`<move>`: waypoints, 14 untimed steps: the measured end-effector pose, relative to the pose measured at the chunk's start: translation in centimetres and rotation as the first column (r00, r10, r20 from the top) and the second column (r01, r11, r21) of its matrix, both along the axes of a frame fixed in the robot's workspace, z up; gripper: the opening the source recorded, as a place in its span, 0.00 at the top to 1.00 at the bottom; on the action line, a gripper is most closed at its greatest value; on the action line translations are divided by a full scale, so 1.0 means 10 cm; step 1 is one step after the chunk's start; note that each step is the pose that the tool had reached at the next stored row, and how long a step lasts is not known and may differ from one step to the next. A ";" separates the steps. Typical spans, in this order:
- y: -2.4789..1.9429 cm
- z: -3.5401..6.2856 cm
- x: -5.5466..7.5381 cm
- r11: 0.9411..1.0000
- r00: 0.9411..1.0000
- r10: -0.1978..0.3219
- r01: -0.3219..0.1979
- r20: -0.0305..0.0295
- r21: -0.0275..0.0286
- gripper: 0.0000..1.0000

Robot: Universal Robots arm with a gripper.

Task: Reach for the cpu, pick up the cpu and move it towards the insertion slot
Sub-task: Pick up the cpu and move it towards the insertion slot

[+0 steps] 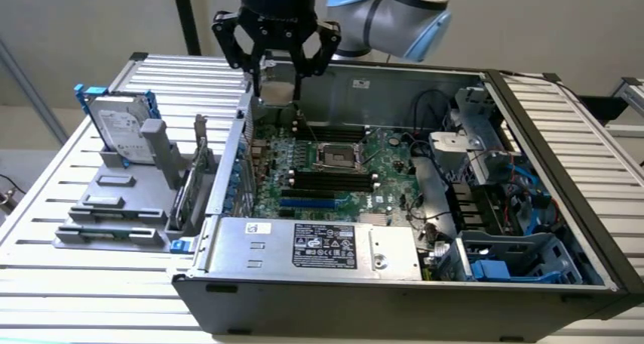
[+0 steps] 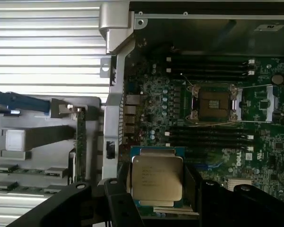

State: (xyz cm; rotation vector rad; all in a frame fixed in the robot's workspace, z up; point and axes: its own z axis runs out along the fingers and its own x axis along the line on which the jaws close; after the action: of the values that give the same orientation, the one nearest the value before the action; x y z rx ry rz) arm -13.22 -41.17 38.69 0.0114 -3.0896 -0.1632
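Holding cpu, tool above case rim, insertion slot uncovered.

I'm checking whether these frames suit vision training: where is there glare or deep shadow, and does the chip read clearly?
Wrist view: the cpu held in the end effector is evenly lit, its printed lines visible; the insertion slot frame glints. Exterior view: the cpu is pale and washed out, the insertion slot centre dark, and the case front wall lies in shadow.
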 end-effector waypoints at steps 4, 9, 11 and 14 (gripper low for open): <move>0.000 -0.005 0.23 1.000 1.000 0.001 -0.001 0.000 0.000 0.45; 0.003 -0.024 0.46 1.000 1.000 0.001 -0.001 0.000 0.000 0.45; 0.009 -0.040 0.55 1.000 1.000 0.001 -0.001 0.000 0.000 0.45; 0.036 -0.073 0.66 1.000 1.000 0.001 -0.001 0.000 0.000 0.45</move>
State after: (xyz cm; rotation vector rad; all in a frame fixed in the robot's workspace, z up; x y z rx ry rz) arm -6.64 -40.82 37.97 0.0131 -3.0898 -0.1635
